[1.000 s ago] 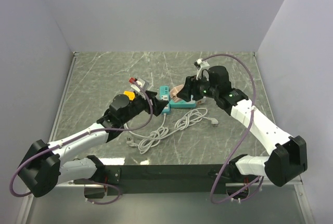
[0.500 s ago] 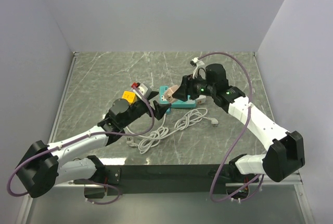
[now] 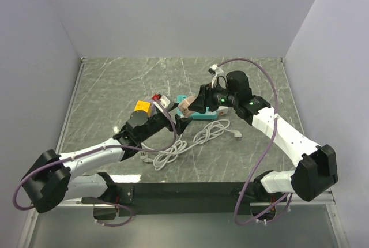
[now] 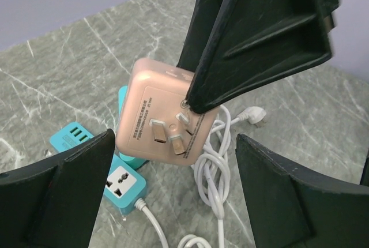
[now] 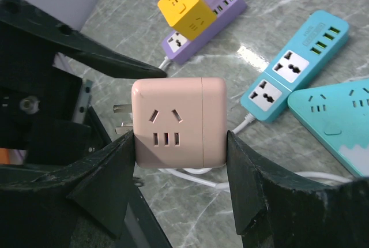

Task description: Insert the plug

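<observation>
Fingers of the right gripper (image 5: 180, 161) clamp the pink plug (image 5: 173, 118) in mid-air above the table (image 3: 115, 81), prongs (image 4: 158, 132) pointing sideways at the left gripper (image 4: 173, 173), whose jaws stand wide apart. Below lies the blue strip (image 5: 300, 66), unheld; if the prongs meet its socket tilted, they may jam or shove the strip away.

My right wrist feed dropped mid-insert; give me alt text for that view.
The right tool grips a pink cube, its prongs pointing left. Behind it on the table lie a teal strip and a purple strip with a yellow cube on it.
</observation>
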